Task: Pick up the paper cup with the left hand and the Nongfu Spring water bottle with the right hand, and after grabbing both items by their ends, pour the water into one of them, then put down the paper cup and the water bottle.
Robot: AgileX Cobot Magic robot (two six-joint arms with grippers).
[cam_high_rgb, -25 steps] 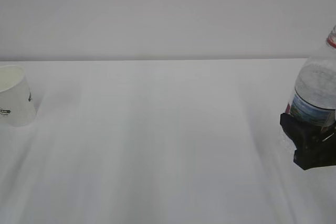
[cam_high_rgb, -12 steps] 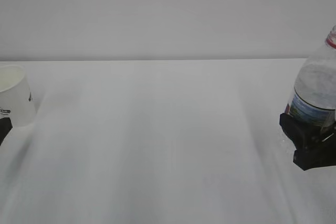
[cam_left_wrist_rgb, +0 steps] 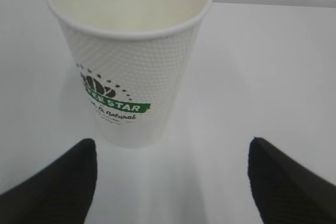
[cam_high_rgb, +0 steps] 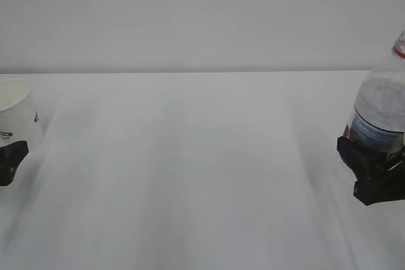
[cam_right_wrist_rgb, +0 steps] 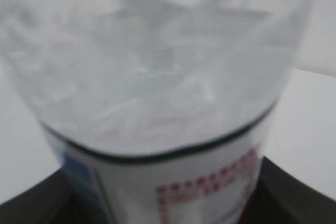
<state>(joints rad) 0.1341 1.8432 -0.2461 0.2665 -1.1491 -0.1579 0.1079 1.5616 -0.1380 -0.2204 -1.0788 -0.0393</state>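
From the exterior view I see the paper cup (cam_high_rgb: 17,116) at far left with the left hand (cam_high_rgb: 11,162) below it and the right hand (cam_high_rgb: 373,172) clamped on the Nongfu Spring water bottle (cam_high_rgb: 383,109) at far right, while my left wrist view shows the fingers (cam_left_wrist_rgb: 58,182) spread wide and clear of the cup at upper left, and my right wrist view is filled by the bottle between dark fingers (cam_right_wrist_rgb: 294,192).

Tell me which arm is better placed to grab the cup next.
Left. Its gripper is open and faces the cup, which stands just ahead of the fingertips, untouched. The right gripper is across the table, closed on the bottle.
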